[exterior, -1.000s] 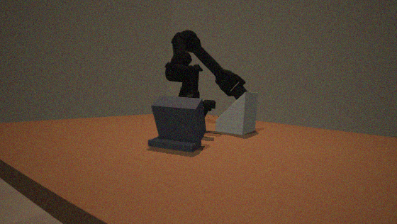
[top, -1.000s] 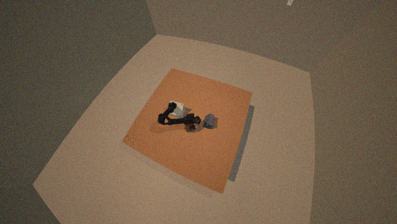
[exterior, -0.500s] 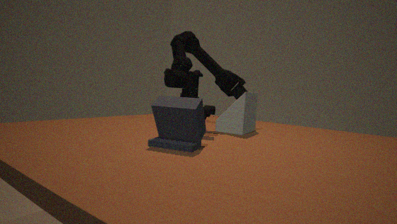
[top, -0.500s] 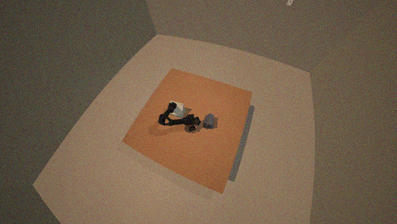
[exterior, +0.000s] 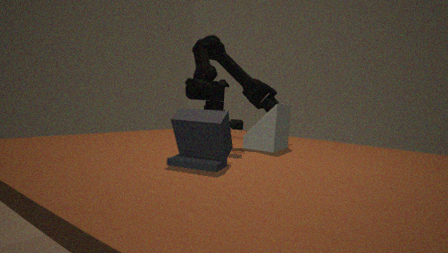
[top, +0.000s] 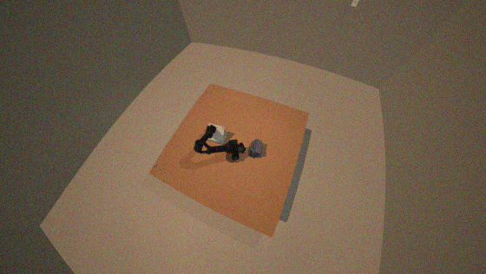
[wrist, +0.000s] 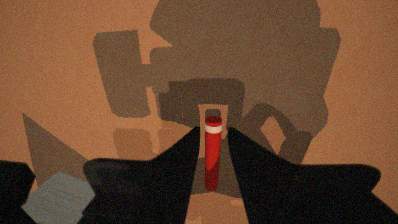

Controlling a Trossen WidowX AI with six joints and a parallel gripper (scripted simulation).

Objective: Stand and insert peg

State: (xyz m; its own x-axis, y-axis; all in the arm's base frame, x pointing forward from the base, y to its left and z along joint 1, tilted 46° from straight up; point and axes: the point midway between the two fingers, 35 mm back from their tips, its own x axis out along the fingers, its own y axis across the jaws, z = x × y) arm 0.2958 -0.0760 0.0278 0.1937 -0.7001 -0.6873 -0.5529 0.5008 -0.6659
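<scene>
The red peg point(wrist: 212, 155) lies on the table, its white-banded end toward the top of the wrist view. My gripper point(wrist: 213, 131) point(top: 238, 149) is partly open; its two black fingers stand on either side of the peg, with a narrow gap visible on each side. In the exterior view the dark blue-grey block hides most of the fingers. That block, seemingly the sloped panel point(top: 257, 148) point(exterior: 203, 140), stands just in front of the gripper. Its hole does not show. The peg cannot be made out in the top and exterior views.
A light grey wedge-shaped block point(top: 217, 133) point(exterior: 262, 134) point(wrist: 60, 199) stands beside the arm's base, at the lower left in the wrist view. The arm's shadow falls around the peg on the orange table point(top: 243, 195) point(exterior: 320, 200) point(wrist: 370, 100).
</scene>
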